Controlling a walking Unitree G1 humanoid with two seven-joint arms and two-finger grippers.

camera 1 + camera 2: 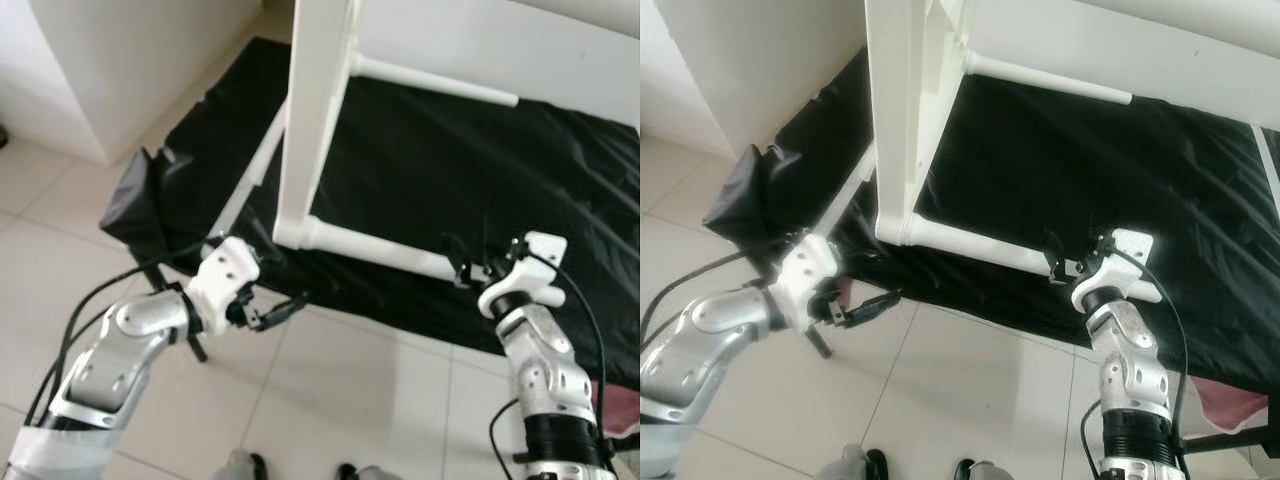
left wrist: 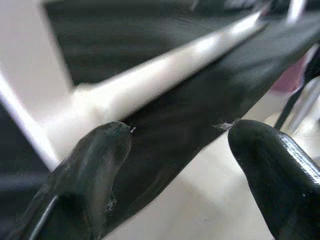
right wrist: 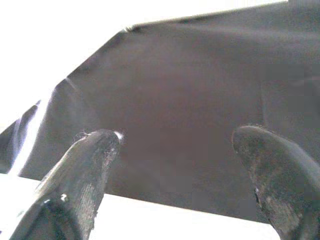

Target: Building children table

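Your left gripper hovers over the tiled floor at the near edge of the black sheet, jaws spread wide with nothing between them. Ahead of it, the white table frame stands on the sheet, its lower rail running across to your right gripper, which sits just beside the rail's end, jaws also wide and empty.

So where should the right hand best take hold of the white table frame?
Probably the lower round rail of the white table frame, from the near side. It is slim and bare, and the open right hand already sits at it.
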